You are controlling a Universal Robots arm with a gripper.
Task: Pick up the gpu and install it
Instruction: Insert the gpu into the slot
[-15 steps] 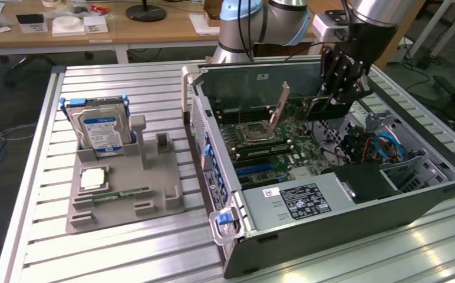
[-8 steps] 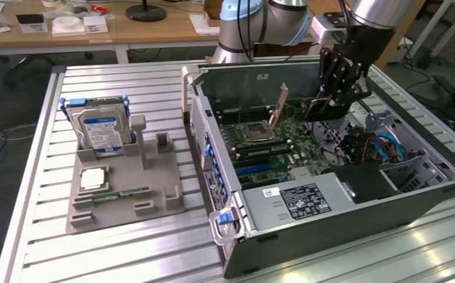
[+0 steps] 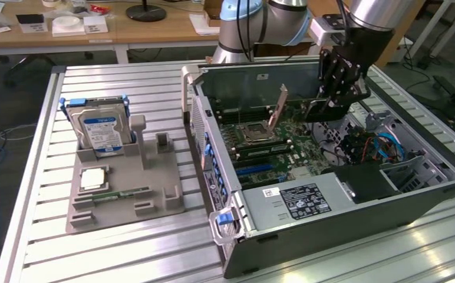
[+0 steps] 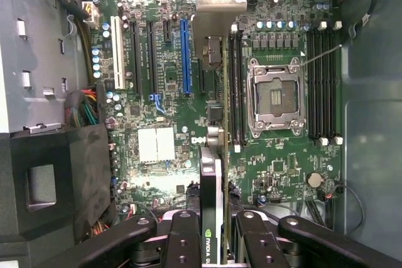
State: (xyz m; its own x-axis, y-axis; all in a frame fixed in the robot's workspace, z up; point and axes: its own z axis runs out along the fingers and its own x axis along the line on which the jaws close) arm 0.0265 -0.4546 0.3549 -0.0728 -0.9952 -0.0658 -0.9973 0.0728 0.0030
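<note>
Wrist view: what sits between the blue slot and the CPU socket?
The gpu, held edge-on in the gripper, and black memory slots beside the CPU socket, in the wrist view.

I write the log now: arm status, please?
Gripper shut on card. Card held edge-on over the board, not in a slot. Blue slot bare.

Tabletop [image 3: 46,247]: ribbed aluminium, slots running from the exterior view's left edge to its right edge, bare metal showing along the left and near edges. Two items rest directly on it. 1) Grey moulded holder [image 3: 161,177], flat on the left half, set back from the near edge. 2) Open computer case [image 3: 353,224], lying on its side with the open face up, covering most of the right half. A narrow strip of bare tabletop separates holder and case.
</note>
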